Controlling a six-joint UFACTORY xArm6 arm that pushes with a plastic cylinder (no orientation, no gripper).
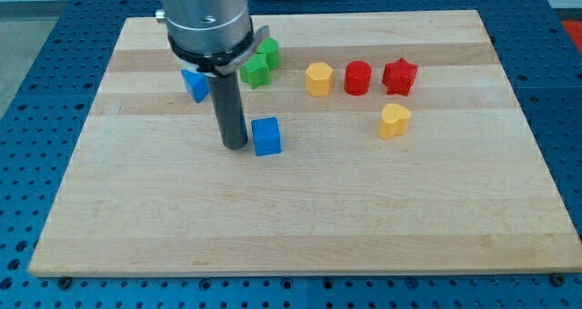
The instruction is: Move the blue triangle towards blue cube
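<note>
Our tip (235, 146) stands on the wooden board (300, 218) just to the view's left of the blue cube (266, 135), close beside it; contact cannot be told.

We carry no jaws, only the bare rod, gripping nothing. From the blue cube, the blue triangle (195, 84) lies up and to the view's left, apart from it, beyond the rod. Two green blocks (261, 64) sit above the cube; a yellow block (318, 78), red block (358, 77) and red star (399, 75) run to its upper right, and a yellow heart-like block (394, 121) lies to its right.
</note>
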